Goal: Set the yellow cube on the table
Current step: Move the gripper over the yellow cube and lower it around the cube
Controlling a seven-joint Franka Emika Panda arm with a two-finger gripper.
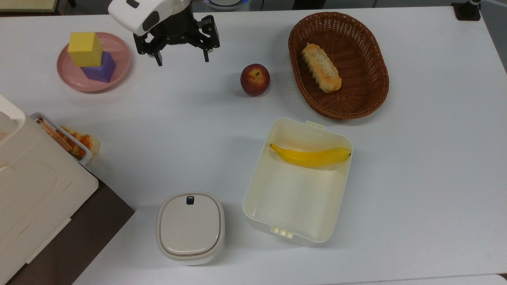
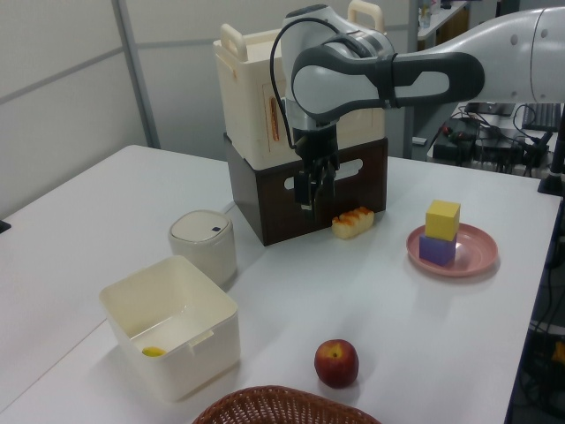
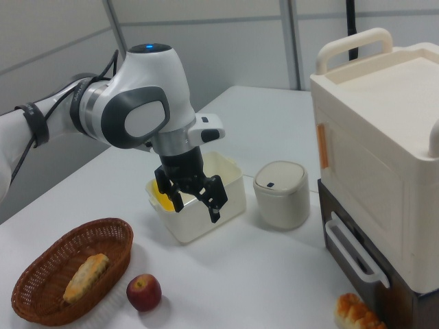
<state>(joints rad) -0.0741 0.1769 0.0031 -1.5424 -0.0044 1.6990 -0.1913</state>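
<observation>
My jaws hang spread and empty above the tabletop, in the air just to the top view's right of the pink plate; the yellow cube sits on that plate, stacked on top of the purple cube and skewed a little against it, so the step in hand, as I judge it, is the reach and the grasp.

To do it well I should first travel across until I am squarely over the yellow cube, then come down; a slanting approach risks clipping the plate's rim or nudging the stack. I ought to turn my wrist so my fingertips meet two flat, opposite faces and not the corners; the block looks soft and matte, so I expect it to give slightly and hold well under a modest squeeze. I should stop my descent with the tips on the yellow block's lower half but clear of the purple cube; pinching across the seam could drag the purple one up or tip it off the plate.

Once closed, a straight lift comes first, then the carry; the bare stretch between the plate and the apple looks the nearest free landing; I should set it flat before letting go.
</observation>
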